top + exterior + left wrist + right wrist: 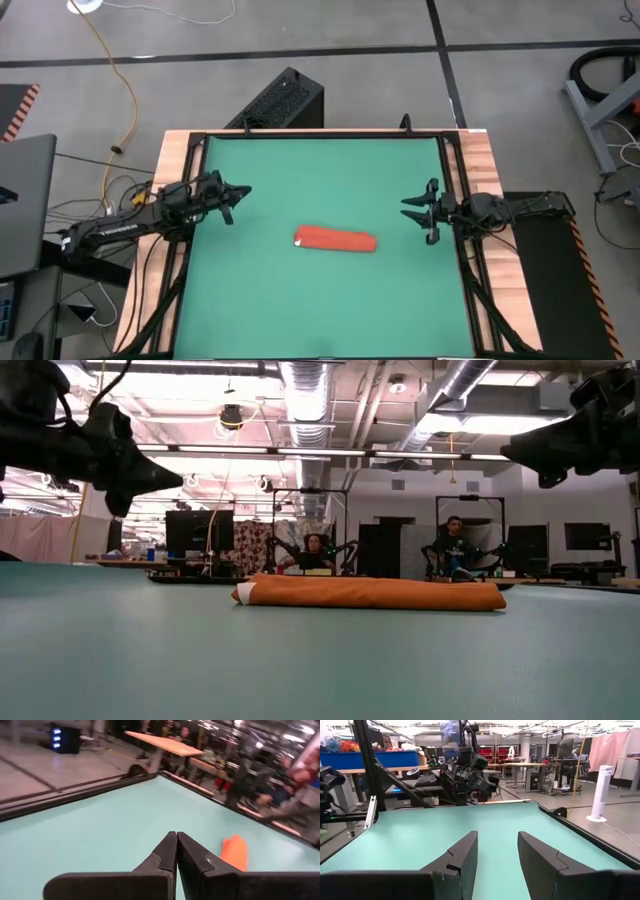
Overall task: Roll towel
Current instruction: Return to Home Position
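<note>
My left gripper (236, 196) hovers over the left edge of the green mat (300, 165), fingers pressed together on nothing. The towel (335, 241) lies rolled near the mat's middle, well apart from both arms. My right gripper (413, 211) hangs at the right edge, fingers spread and empty. My worry is that nothing pins the roll, so its loose edge could spring open. Either arm swinging low on the way home could also nudge it.
</note>
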You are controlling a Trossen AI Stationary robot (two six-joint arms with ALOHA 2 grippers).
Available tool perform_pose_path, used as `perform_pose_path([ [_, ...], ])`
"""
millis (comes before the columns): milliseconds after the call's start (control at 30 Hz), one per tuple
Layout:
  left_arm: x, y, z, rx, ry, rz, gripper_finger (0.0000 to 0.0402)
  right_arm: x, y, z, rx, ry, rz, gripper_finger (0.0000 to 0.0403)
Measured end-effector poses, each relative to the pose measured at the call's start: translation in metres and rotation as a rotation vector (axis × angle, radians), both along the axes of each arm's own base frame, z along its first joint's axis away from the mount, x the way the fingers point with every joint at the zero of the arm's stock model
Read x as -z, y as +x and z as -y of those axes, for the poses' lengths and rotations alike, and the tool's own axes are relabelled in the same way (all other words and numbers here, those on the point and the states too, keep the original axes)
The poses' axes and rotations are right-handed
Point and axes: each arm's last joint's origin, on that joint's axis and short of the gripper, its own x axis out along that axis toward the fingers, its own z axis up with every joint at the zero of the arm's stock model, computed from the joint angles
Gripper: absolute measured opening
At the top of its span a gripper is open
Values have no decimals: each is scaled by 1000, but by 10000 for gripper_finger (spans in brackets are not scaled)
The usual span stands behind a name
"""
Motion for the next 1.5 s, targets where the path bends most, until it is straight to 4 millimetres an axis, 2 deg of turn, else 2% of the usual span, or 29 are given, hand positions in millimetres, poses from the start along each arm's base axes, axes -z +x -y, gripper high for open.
perform_pose_path([
  [167, 2, 0, 1, -31, -17, -11, 0, 0, 0, 2, 23, 0, -2, 162],
  [500, 0, 4, 17, 186, -7, 1, 0, 1, 0, 3, 34, -1, -2, 162],
  [667, 1, 5, 25, 174, 16, -6, 0, 1, 0, 3, 33, -4, -4, 162],
  [867, -1, 6, 33, 249, 41, 6, 0, 1, 0, 3, 32, -4, -4, 162],
  [1033, -1, 6, 34, 257, 41, 4, 0, 1, 0, 3, 26, -5, -5, 162],
  [1200, 7, 5, 34, 260, 29, -72, 0, 1, 0, 3, 26, -5, -5, 162],
  [1500, 7, 6, 34, 268, 13, -71, 0, 1, 0, 3, 26, -4, -6, 162],
])
